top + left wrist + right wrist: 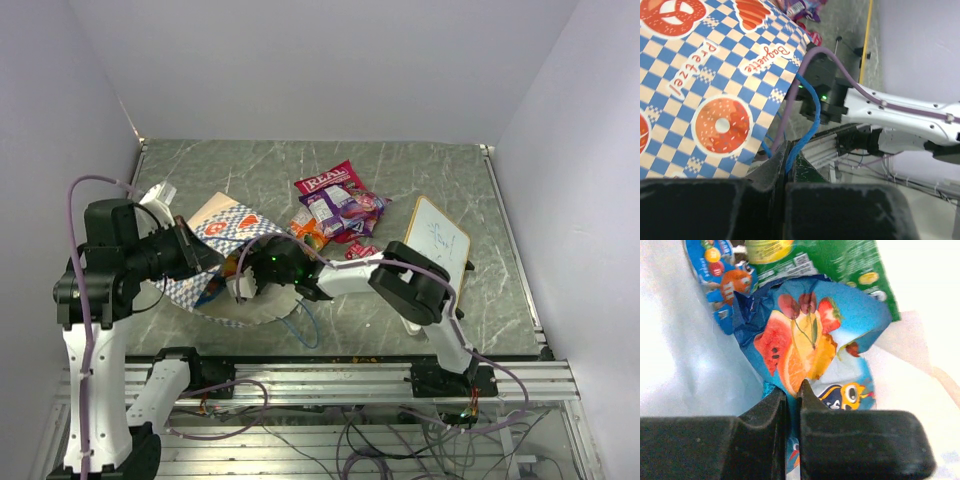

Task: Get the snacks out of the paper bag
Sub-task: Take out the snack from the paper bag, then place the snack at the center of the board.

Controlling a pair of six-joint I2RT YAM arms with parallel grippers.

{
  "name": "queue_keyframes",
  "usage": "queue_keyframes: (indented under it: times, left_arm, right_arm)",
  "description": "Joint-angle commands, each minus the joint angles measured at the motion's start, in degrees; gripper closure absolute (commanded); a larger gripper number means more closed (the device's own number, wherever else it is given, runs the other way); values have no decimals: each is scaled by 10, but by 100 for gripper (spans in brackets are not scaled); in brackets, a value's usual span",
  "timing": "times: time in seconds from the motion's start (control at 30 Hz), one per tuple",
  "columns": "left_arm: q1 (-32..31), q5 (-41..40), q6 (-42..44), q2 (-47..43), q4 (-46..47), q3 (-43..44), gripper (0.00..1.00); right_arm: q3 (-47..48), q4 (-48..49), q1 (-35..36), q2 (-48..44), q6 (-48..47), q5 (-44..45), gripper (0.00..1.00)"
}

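Left of centre on the desk, you've got the paper bag lying on its side, checkered face up, mouth turned toward the right arm. Your left fingers are pressed together on the blue string handle right by the bag's edge, no gap showing between them; pretzel and doughnut print fills the upper left of the left wrist view. Your right fingers are inside the bag, down to a thin slit and pinching the lower edge of a blue fruit packet printed with watermelon, orange, cherries and strawberry; foil shows between and below the tips. Just above it in the right wrist view a green packet overlaps its top edge, and a small blue candy packet sits upper left, touching it. All three lie against the cream lining. From the top camera you can't see the right fingertips, the bag hides them. Outside the bag, just beyond it to the right, a snack pile rests on the desk: red bag with white lettering farthest back, purple packet touching it, orange packet nearest the paper bag, small red packet close to the right forearm. Whiteboard lies right of the pile, partly under the right arm's elbow.
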Motion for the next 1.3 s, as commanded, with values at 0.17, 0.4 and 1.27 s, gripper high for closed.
queue_keyframes:
  times: [0.17,0.4,1.27]
  left_arm:
    - [-4,-104,-60,-28,15,11,93]
    - [-4,-109,-88,-34,60,9,93]
    - [-4,-327,-76,74,49,95,93]
  right_arm:
    - [-91,72,-3,-173,174,-70,100]
    - [-146,29,-5,-280,260,-86,100]
    - [-3,-231,-256,-495,262,-83,100]
